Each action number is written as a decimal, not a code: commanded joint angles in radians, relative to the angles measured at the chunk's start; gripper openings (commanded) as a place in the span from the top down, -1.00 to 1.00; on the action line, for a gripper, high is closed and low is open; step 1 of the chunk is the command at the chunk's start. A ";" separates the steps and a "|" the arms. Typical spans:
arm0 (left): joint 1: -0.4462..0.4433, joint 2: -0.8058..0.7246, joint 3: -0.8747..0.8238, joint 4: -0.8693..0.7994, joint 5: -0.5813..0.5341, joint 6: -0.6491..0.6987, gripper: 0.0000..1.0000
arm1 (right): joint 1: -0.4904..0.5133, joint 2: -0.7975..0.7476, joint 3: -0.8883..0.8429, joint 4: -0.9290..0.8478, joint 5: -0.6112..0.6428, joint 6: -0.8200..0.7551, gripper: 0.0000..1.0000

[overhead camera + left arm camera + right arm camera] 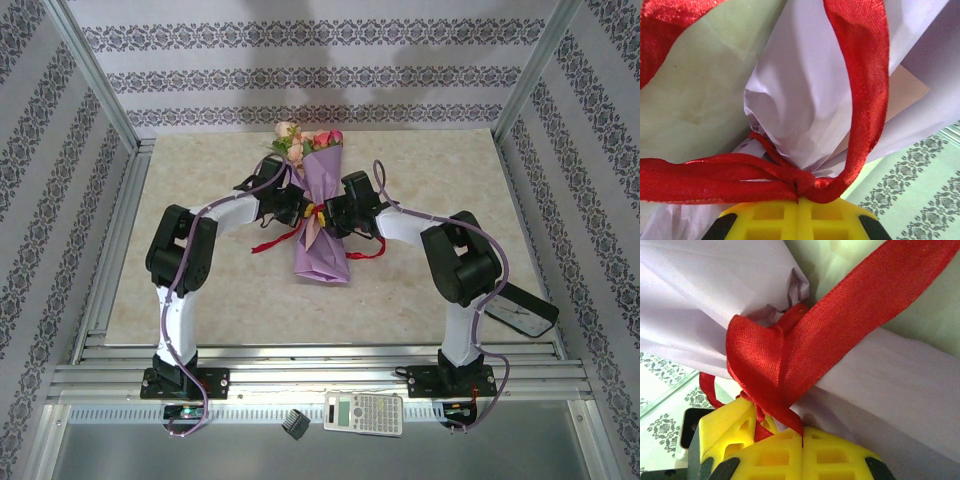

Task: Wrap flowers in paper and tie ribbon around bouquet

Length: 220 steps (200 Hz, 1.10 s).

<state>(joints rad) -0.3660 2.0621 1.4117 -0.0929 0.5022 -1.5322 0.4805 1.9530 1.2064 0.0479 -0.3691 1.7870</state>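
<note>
The bouquet (322, 215) lies mid-tabletop (200, 290), blooms pointing away from the arm bases. The left claw (799, 204) and right claw (802, 440) are each pressed together, pinching the ribbon (867, 90) at its waist. Uneven pulling could drag the bouquet sideways or tear the thin paper (800, 100). A slipping strand would probably leave the knot loose.
</note>
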 commanded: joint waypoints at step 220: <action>0.013 -0.107 -0.238 0.441 0.016 -0.138 1.00 | -0.047 -0.152 0.027 -0.069 0.089 0.025 0.27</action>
<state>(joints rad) -0.3645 1.9884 1.1763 0.3260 0.5152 -1.6695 0.4465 1.8179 1.1915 0.0170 -0.3290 1.8263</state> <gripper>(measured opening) 0.045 0.361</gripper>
